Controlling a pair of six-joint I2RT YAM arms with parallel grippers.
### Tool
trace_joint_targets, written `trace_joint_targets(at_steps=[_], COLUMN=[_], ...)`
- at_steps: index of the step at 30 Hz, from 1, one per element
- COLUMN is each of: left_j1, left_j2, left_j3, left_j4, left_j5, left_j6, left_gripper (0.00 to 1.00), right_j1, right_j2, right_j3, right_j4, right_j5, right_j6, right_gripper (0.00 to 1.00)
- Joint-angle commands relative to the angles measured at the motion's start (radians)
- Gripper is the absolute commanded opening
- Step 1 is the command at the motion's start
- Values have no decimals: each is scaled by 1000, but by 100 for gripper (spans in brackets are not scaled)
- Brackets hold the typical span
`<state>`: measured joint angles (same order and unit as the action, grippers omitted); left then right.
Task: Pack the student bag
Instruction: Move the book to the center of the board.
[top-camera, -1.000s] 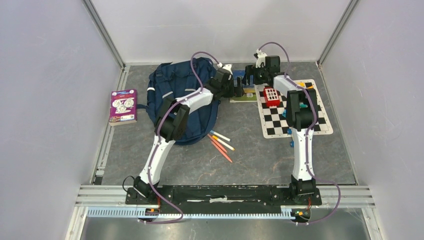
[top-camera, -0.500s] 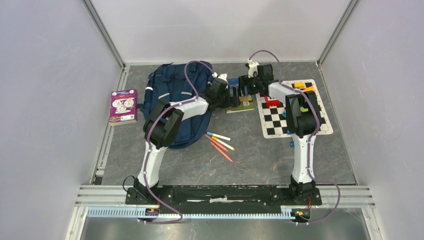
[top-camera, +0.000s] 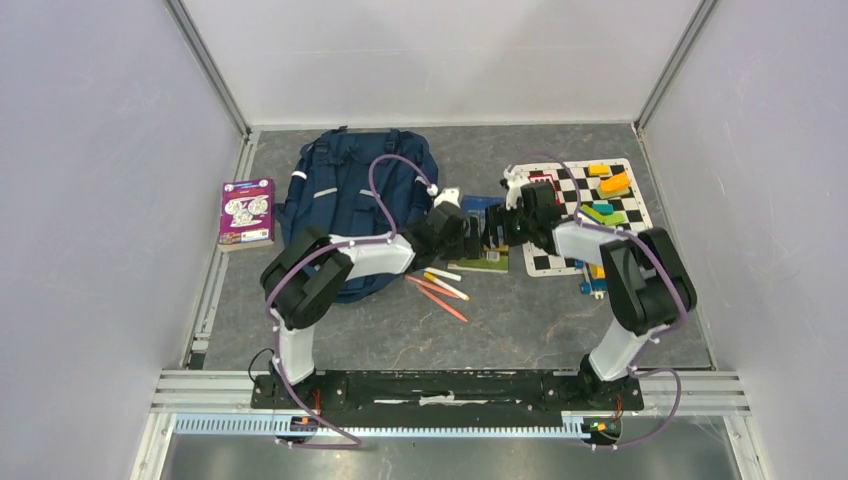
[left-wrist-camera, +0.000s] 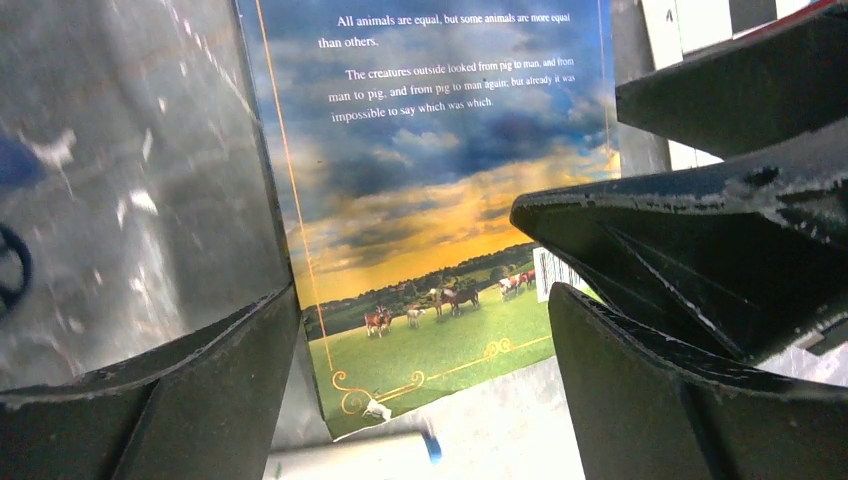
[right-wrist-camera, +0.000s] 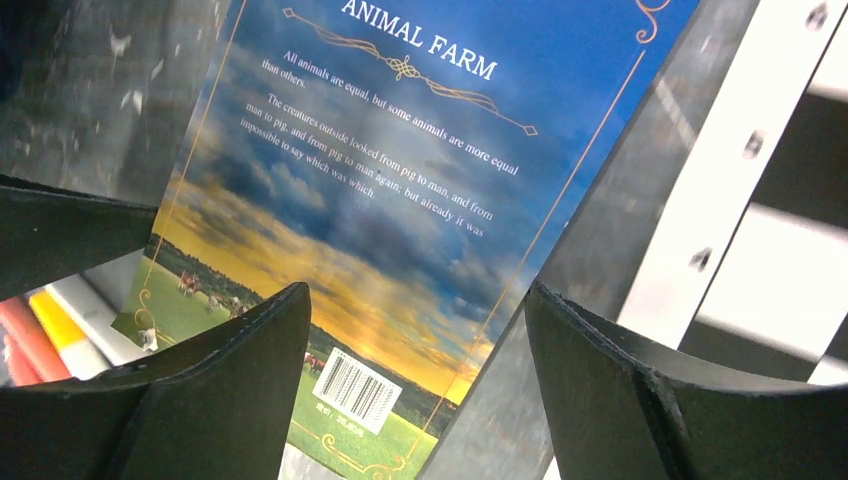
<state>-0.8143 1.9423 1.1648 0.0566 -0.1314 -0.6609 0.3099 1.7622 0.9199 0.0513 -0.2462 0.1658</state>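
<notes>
- Two grippers press on one paperback book (top-camera: 487, 260) and drag it toward the front; the left gripper (top-camera: 468, 236) and the right gripper (top-camera: 498, 228) both have their jaws spread wide and hold nothing
- That book lies flat on the table (top-camera: 520, 320), back cover up, between the backpack (top-camera: 350, 185) and the checkerboard mat (top-camera: 548, 262)
- The backpack lies flat at the far left of the table, near the book but not touching it; the pictures do not show whether its zip is open
- The step in hand looks like lifting the book, and a thin flat cover probably gives the fingers no edge to close on from above
- One gripper would do well to press on one side and tip or slide the book until an edge rises, so that the other can close across the spine
- The two arms are very close together here, so only one should move at a time
- The coloured pens (top-camera: 440, 285) lie just beside the book's near corner, and a sweep that way would likely scatter them
- The mat's blocks sit close on the right, so that side is best avoided
</notes>
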Motion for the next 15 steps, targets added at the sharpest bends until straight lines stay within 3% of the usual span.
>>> trace_joint_targets(at_steps=[1, 11, 15], left_j1=[-63, -146, -154], left_j2=[-72, -112, -106], left_j3=[-88, -105, -117], left_j4=[39, -85, -89], left_j5=[-77, -232, -240], left_j6=[-113, -105, -132], left_gripper=[98, 100, 100], right_j1=[48, 66, 66], right_j2=[-113, -290, -322], right_j3=[-166, -365, -424], right_j4=[-2, 35, 80], right_j5=[22, 107, 68], right_j6=[106, 188, 206], right_gripper=[83, 86, 87])
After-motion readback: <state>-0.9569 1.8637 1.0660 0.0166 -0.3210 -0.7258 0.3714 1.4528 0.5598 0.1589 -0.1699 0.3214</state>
